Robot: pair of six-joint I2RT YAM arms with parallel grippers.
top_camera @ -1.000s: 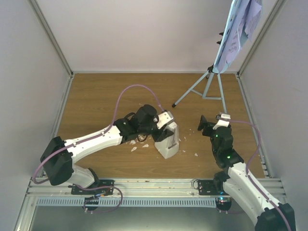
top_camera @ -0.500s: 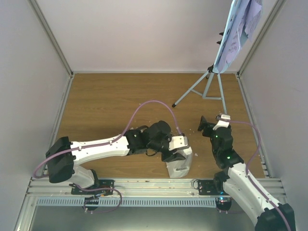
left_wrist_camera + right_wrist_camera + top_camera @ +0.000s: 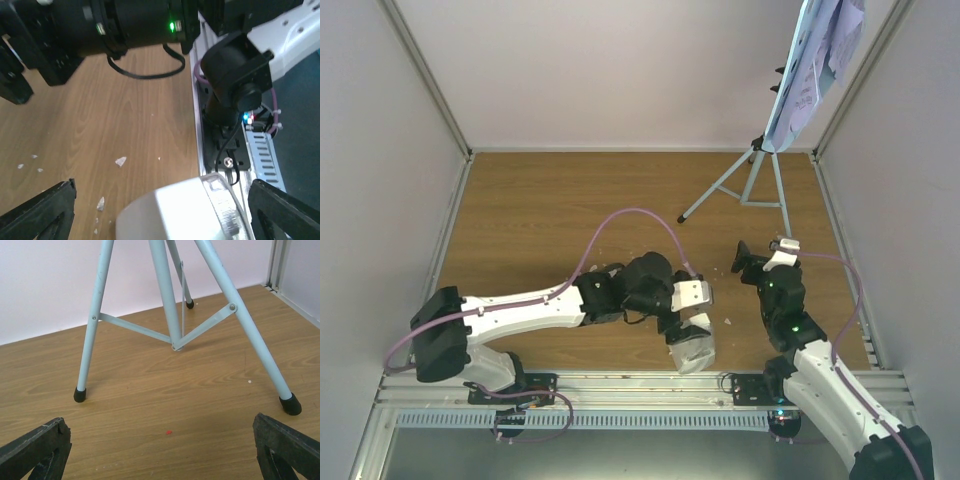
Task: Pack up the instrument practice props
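The white pyramid metronome (image 3: 692, 346) with its clear cover is free of my open left gripper (image 3: 691, 322), at the table's front edge. In the left wrist view it shows low in the gap between the black fingers (image 3: 46, 210) as a white body with a clear rim (image 3: 190, 210). The pale-blue tripod music stand (image 3: 752, 180) stands at the back right; its tray (image 3: 798, 95) carries lavender-white sheet music (image 3: 832, 40). My right gripper (image 3: 761, 258) is open and empty, facing the stand's legs (image 3: 162, 295) with bare table between them.
Small white crumbs (image 3: 726, 322) lie on the wood, also in the left wrist view (image 3: 120, 161). The metal front rail (image 3: 620, 385) and the right arm's base (image 3: 235, 85) are close to the metronome. White walls enclose the table.
My left gripper has carried the metronome from the table's middle to the right and toward the front rail, tilting it. The right arm has not moved.
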